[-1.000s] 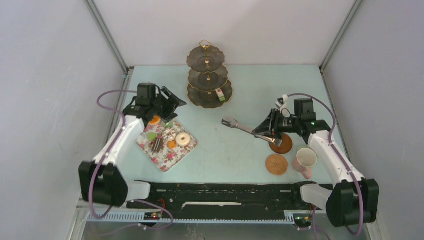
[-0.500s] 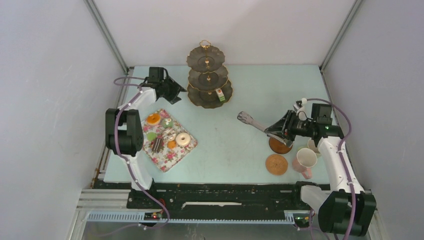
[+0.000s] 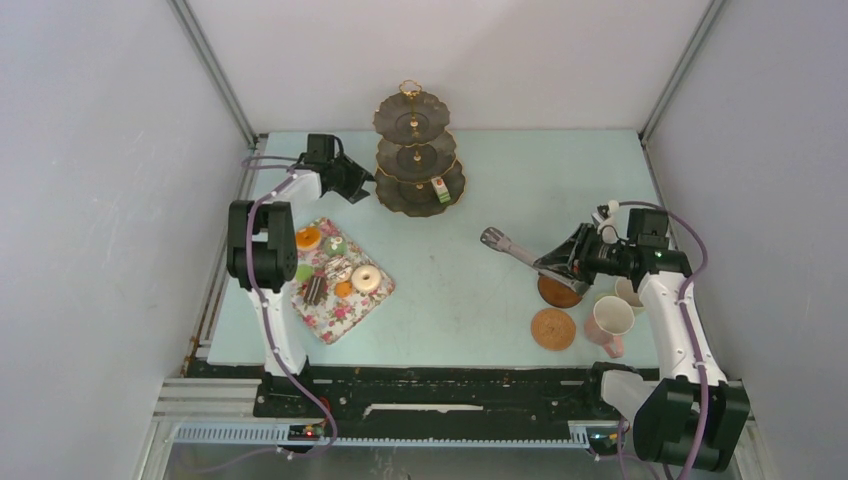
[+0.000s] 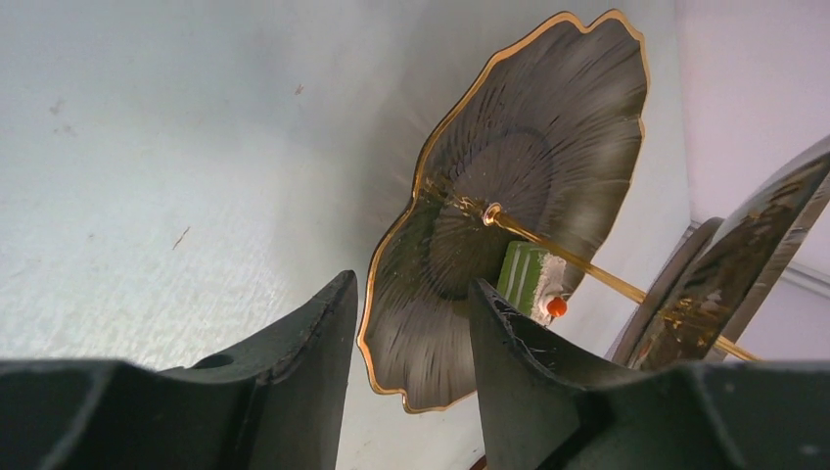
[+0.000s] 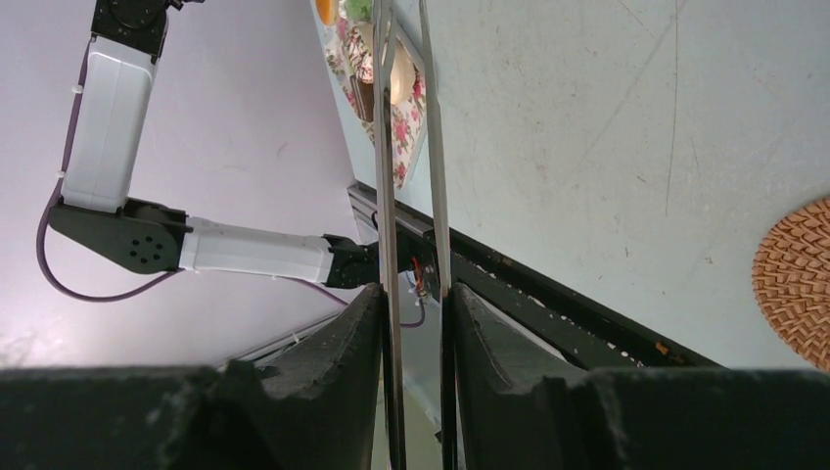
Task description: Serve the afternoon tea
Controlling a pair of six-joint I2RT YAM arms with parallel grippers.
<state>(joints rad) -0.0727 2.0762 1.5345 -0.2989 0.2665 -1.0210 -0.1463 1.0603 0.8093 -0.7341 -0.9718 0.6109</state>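
Afternoon tea in three lots, not yet fully served.

Biggest first: three-tier stand (image 3: 418, 160), just ahead of left pincer (image 3: 362, 183). Shows its bottom plate's gilt rim between the half-spread, empty fingers in the wrist view. Next, floral cloth (image 3: 372, 302), back towards the base from that pincer, carrying most of the cakes (image 3: 345, 275). Then long grey tongs (image 3: 515, 252), clamped near the middle in right pincer (image 3: 568, 262), reaching out ahead of it. Pink cup (image 3: 610, 320) and cream cup (image 3: 628, 291), behind right pincer on its wrist side. Two brown coasters (image 3: 553, 328), one almost under that pincer, one nearer the base. Smallest: single green cake (image 4: 524, 277), already on the bottom plate, beyond the left fingertips.

Likely trouble: risks sliding or tipping the stand by nudging its rim with fingers this close, and so rolling the green cake off. Risks sweeping a cup over by swinging the tongs low. Risks dropping a cake through too weak a squeeze.

Stand plates: dark, ribbed, scalloped, gold-edged, on a thin brass rod; glossy, probably slippery. Coasters: round, woven. Tongs: two smooth narrow strips. Counter (image 3: 450, 300): pale, scuffed.
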